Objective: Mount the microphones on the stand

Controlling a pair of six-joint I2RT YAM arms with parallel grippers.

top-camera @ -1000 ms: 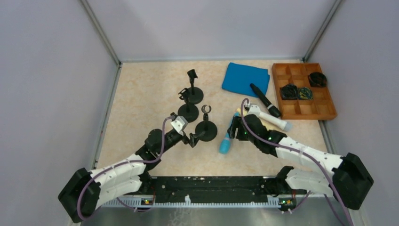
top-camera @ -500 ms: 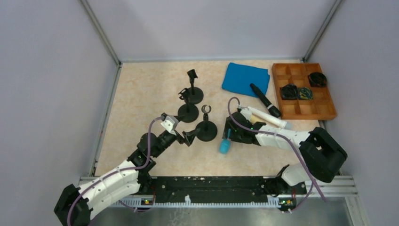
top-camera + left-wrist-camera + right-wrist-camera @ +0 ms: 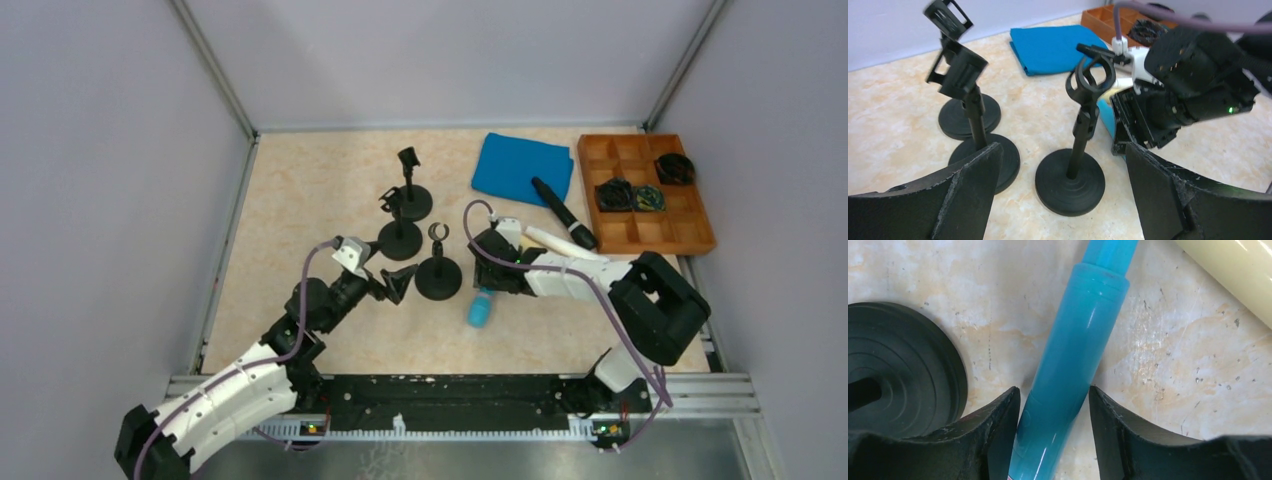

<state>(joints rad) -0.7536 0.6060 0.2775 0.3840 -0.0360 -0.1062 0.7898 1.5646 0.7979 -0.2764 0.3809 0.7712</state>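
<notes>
Light blue plastic lies nearest: the blue mic (image 3: pixel 1078 340) rests flat on the table (image 3: pixel 300 220), its rounded head toward the arms and its slim end pointing away. It lies just right of the near stand (image 3: pixel 1070 175), with the stand's round base close beside the handle. The right gripper (image 3: pixel 489 278) sits low over that handle with a finger on each side, hugging it closely. One finger seems to touch, but whether the pair truly pinch the mic I cannot tell. On the other side of the near stand the left gripper (image 3: pixel 394 285) is spread wide with nothing in it. It is high above the table and aimed at the stand's post, its fingers clear of the base. That post stands upright and ends in a ring-shaped clip. Beyond it stand the mid stand (image 3: pixel 400 238) and the far stand (image 3: pixel 411 200), one behind the other, each with an angular clip tilted on top. Just past the right gripper the cream mic (image 3: pixel 1233 275) lies on the table, running off to the right and partly hidden by the right arm. Farther back the black mic (image 3: pixel 562 212) lies on a slant. Its slim end rests on a corner of the blue cloth (image 3: pixel 515 165) and its thicker end is near the wooden tray (image 3: pixel 700 240). The tray holds dark bundles (image 3: pixel 675 168) in three of its compartments.
</notes>
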